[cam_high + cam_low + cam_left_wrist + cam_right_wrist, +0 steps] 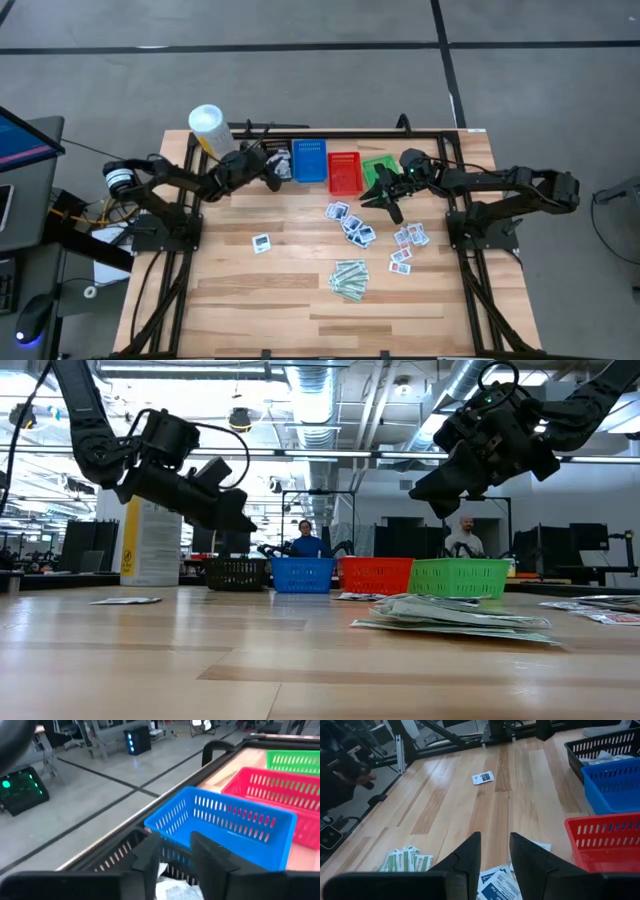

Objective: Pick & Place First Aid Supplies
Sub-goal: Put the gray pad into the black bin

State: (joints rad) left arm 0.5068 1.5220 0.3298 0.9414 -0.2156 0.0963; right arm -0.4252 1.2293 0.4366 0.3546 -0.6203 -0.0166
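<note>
Four mesh baskets stand in a row at the table's far edge: black (279, 160), blue (309, 160), red (345, 172) and green (378, 168). My left gripper (175, 855) hovers open over the black basket (116, 858), with nothing between its fingertips. A white packet (172, 889) lies in that basket below the fingers. My right gripper (495, 851) stands open above a cluster of white packets (352, 225) near the red basket. More first aid supplies lie flat on the table: one packet (261, 242), packets at the right (408, 240) and pale-green strips (350, 279).
A tall white tub with a yellow label (207, 126) stands at the far left corner beside the black basket. Bare wood lies along the table's near edge and left half. People stand in the room beyond the table (305, 540).
</note>
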